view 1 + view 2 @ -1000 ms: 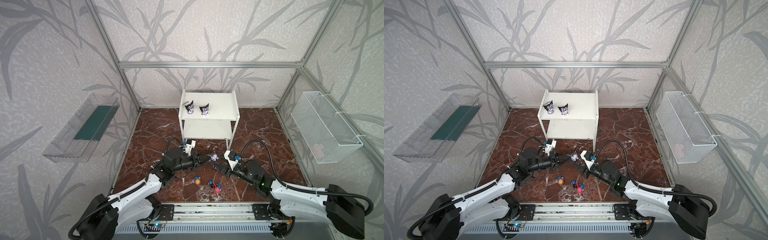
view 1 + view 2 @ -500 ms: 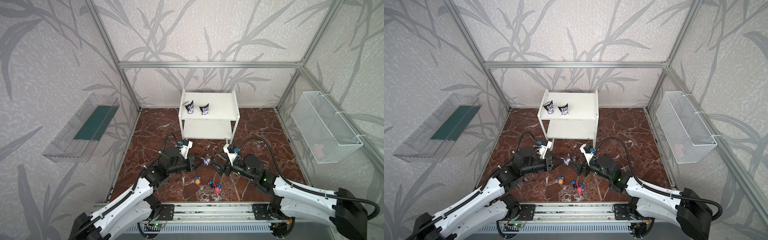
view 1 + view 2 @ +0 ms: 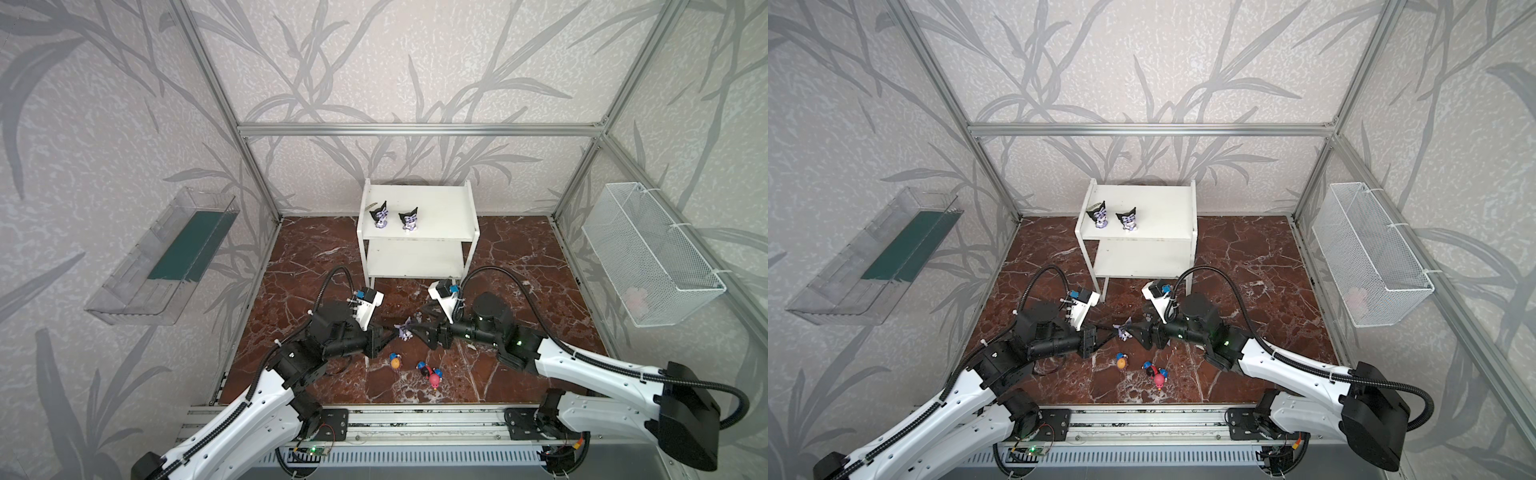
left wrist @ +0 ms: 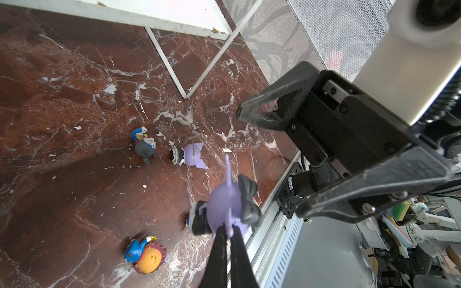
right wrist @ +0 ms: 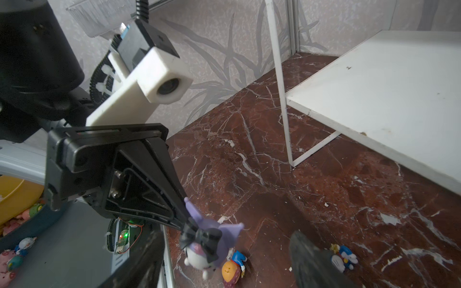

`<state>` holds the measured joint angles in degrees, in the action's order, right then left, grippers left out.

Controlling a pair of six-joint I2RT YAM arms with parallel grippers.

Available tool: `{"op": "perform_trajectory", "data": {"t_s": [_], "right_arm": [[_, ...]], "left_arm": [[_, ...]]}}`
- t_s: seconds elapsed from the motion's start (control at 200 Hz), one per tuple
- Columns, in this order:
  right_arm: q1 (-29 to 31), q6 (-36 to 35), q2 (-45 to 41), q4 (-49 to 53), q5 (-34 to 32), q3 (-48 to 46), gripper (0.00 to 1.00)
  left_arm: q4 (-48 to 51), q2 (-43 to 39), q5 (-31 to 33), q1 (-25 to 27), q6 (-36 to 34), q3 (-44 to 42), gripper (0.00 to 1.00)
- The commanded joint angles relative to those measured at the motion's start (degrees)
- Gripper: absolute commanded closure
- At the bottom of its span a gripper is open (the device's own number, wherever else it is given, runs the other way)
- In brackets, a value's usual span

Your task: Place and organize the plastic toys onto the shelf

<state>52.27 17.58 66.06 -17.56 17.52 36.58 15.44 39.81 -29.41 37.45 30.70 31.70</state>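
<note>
Left wrist view: left hand [image 4: 229,234] pinches lavender figurine [image 4: 223,209] by its ear; right hand [image 4: 269,163] gapes just beside it.

Inside a robotics lab's test cell: aluminium framing [image 3: 419,129] holds leaf-printed wall panels [image 3: 415,62] around a marble-patterned surface [image 3: 519,266]. Two white arms [image 3: 249,415] are bolted to a rail [image 3: 415,419], with an exposed circuit board [image 3: 311,449] lit green beneath. Beyond the right hand, outside the cell, stand more robot arms [image 4: 432,218].
</note>
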Motion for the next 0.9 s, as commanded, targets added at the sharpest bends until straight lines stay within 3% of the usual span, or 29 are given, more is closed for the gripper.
{"op": "perform_trajectory", "data": {"t_s": [0.0, 0.19, 0.485, 0.895], "right_arm": [[0.5, 0.5, 1.6, 1.7, 2.5, 2.3, 0.23], [1.6, 0.6, 4.0, 1.7, 2.7, 3.8, 0.28], [2.5, 0.9, 6.8, 2.0, 3.0, 5.7, 0.44], [4.4, -1.3, 8.6, 5.0, 0.0, 8.7, 0.55]], "left_arm": [[0.6, -1.0, 1.1, 0.5, -2.1, 1.5, 1.00], [0.7, -1.4, 2.4, 0.9, -2.2, 1.4, 1.00], [1.5, -1.8, 4.1, 1.3, -2.8, 1.7, 1.00], [1.4, -1.9, 4.4, 1.3, -2.8, 1.6, 1.00]]}}
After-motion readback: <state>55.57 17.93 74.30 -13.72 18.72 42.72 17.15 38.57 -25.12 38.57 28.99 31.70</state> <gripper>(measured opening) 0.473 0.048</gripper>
